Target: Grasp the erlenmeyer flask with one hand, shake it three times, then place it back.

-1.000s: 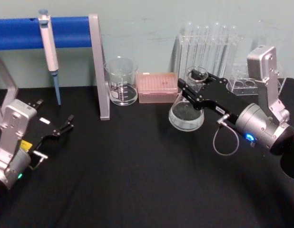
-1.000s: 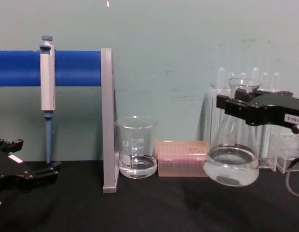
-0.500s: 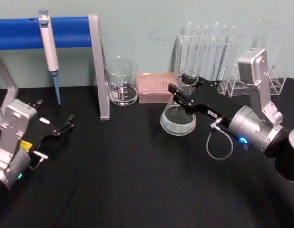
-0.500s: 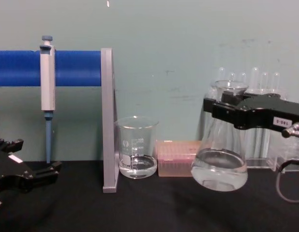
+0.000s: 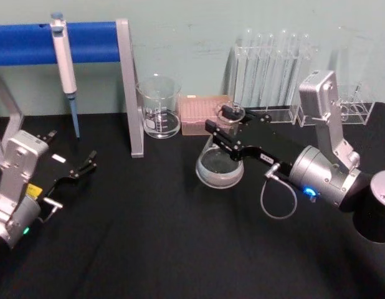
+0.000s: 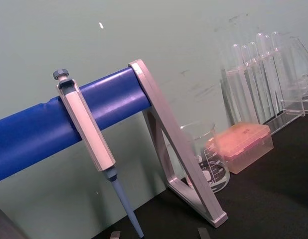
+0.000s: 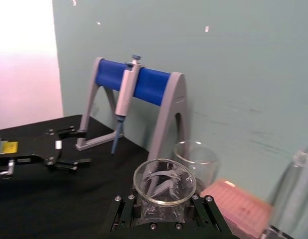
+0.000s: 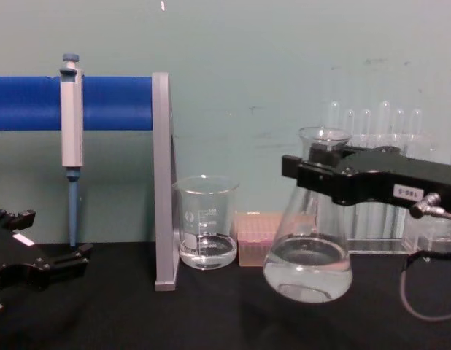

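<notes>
The erlenmeyer flask (image 5: 218, 164) is clear glass with some clear liquid in its wide base. My right gripper (image 5: 226, 128) is shut on its neck, just under the flared rim. The chest view shows the flask (image 8: 308, 257) slightly tilted and held a little above the black table, with the black right gripper (image 8: 314, 172) reaching in from the right. In the right wrist view the flask's rim (image 7: 165, 182) sits between my fingers. My left gripper (image 5: 85, 165) rests open at the table's left side, holding nothing.
A glass beaker (image 5: 159, 107) and a pink tip box (image 5: 207, 114) stand at the back, just behind the flask. A test tube rack (image 5: 270, 70) is behind the right arm. A pipette (image 5: 65, 57) hangs on the blue stand (image 5: 129, 93) at the left.
My right gripper has carried the flask to the left and nearer to me, away from the test tube rack. The left arm has not moved.
</notes>
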